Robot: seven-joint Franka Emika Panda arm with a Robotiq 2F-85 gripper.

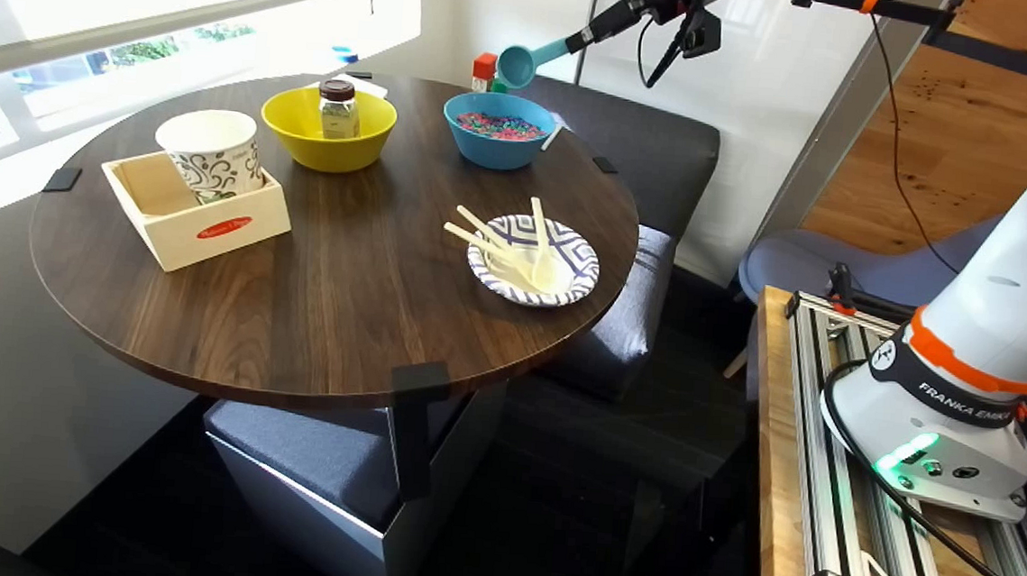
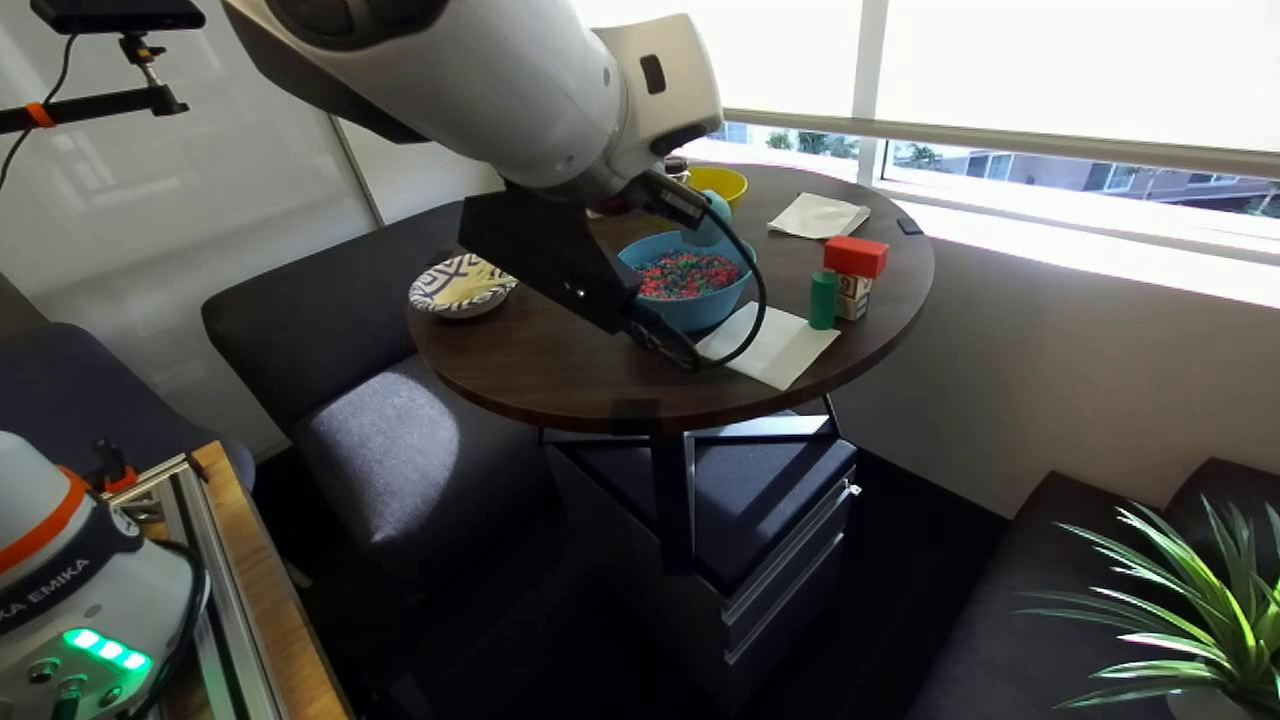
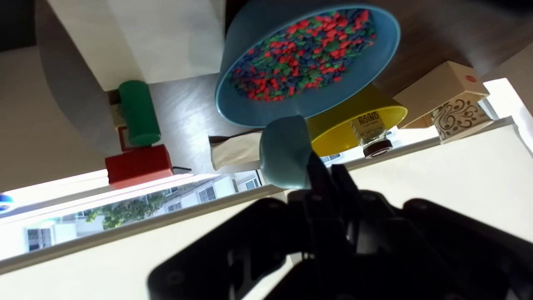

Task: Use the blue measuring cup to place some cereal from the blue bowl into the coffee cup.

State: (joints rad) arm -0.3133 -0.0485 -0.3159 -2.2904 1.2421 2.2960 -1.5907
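Scoop in midair: the teal-blue tool tilts near the rim of the blue bowl, its round mouth turned toward the camera in an exterior view. The gripper is clamped on the end of its handle. Whether the scoop hangs squarely over the bowl or slightly past its edge is hard to tell. In the blue bowl lies the cereal, a bed of red, green and blue pieces.

Near that bowl, in an exterior view, a green cylinder and a red-topped box stand side by side, close to a sheet of white paper. Elsewhere on the round, dark wood table, a yellow bowl holds a brown-lidded jar, its label reading "ONION." The cup, white with dark swirls, sits inside a wooden tray, well apart from the scoop. Pale utensils rest on a patterned plate.

The white arm reaches over the table from a base showing green lights. A gray bench and a window under a partly lowered blind flank the table; a green plant fills a corner of an exterior view.
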